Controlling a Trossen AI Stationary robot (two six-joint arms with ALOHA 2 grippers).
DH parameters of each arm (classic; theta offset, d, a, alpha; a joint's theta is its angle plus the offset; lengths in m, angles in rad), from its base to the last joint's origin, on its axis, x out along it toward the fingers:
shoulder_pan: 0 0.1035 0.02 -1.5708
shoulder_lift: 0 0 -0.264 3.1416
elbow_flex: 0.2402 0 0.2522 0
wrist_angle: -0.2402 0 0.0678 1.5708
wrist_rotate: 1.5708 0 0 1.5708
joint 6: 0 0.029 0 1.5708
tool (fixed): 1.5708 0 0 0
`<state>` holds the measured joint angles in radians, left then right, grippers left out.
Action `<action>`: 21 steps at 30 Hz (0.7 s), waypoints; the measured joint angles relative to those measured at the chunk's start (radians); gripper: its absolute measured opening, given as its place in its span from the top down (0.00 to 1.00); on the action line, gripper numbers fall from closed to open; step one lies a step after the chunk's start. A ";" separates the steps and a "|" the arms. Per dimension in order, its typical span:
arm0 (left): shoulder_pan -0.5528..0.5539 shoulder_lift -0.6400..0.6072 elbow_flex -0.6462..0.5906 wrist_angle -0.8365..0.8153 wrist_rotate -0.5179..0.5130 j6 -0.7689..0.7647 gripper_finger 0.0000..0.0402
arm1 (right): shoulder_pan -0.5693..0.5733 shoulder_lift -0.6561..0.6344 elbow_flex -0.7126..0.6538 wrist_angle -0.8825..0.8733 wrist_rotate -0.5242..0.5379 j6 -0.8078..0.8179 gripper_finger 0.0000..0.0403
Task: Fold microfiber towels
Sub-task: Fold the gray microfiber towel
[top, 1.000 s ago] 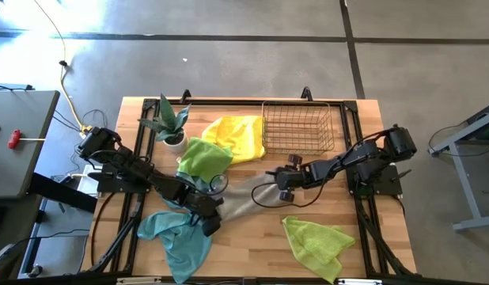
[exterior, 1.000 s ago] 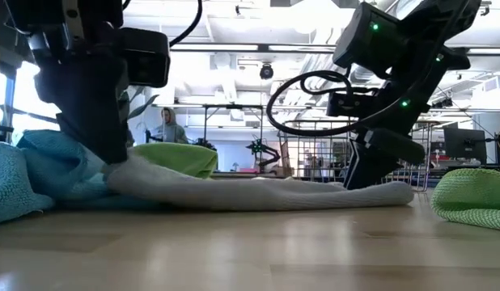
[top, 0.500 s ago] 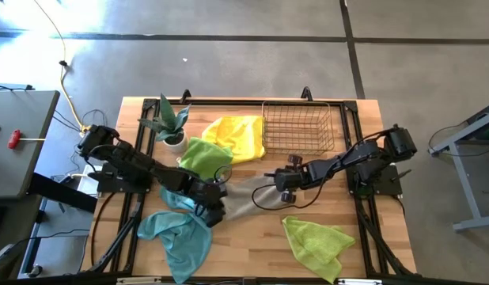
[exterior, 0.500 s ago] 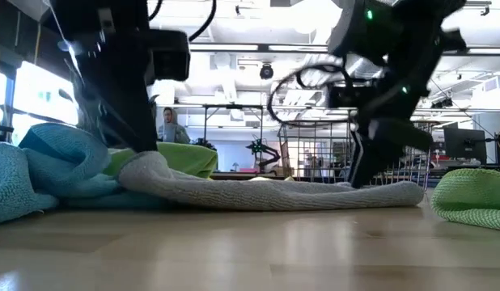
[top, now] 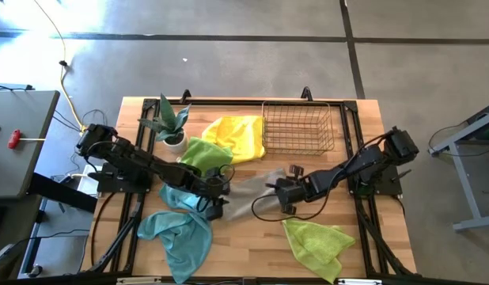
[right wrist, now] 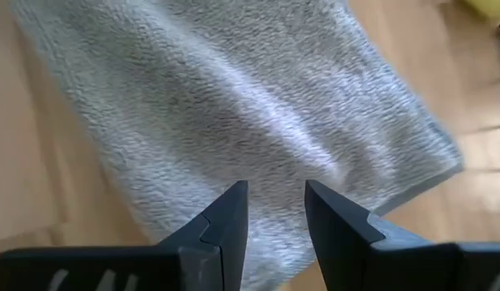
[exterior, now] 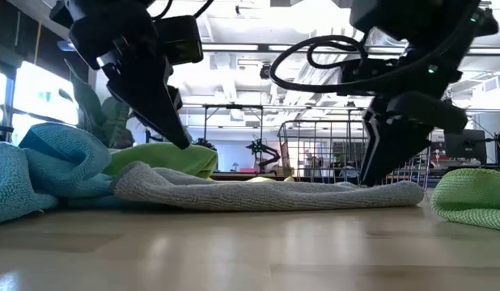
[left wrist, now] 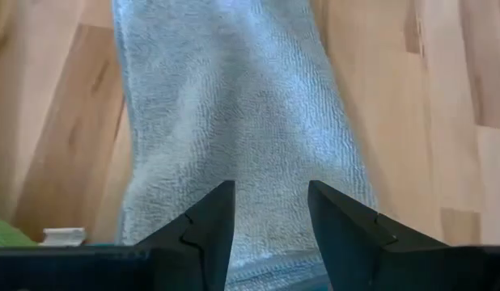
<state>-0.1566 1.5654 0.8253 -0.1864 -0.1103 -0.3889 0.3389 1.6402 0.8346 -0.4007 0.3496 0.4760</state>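
A grey microfiber towel lies stretched flat on the middle of the table. My left gripper hangs open above the towel's left end, clear of it, with the cloth below its fingers. My right gripper is open over the towel's right end, fingers pointing down. A teal towel lies bunched at the near left. Lime green towels lie by the plant and at the near right. A yellow towel lies beside the basket. My right gripper has its fingertips down at the top of the grey towel, near its right end. They come from above. The wrist view shows cloth in the gap between the fingers; I cannot tell whether they touch it.
A wire mesh basket stands at the far right of the table and a small potted plant at the far left. Bare wood shows along the near edge between the teal and lime green towels.
My left gripper has opened and let go of the grey towel's left end, then risen and gone toward the far edge. That end now lies on the table. My right gripper has shifted a little toward the near edge.
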 joint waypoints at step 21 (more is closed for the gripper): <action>-0.016 0.176 0.001 0.042 0.033 -0.078 0.63 | 0.068 -0.003 -0.068 -0.045 -0.014 0.103 0.71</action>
<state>-0.1730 1.7413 0.8258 -0.1440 -0.0772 -0.4667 0.4065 1.6367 0.7666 -0.4457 0.3356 0.5792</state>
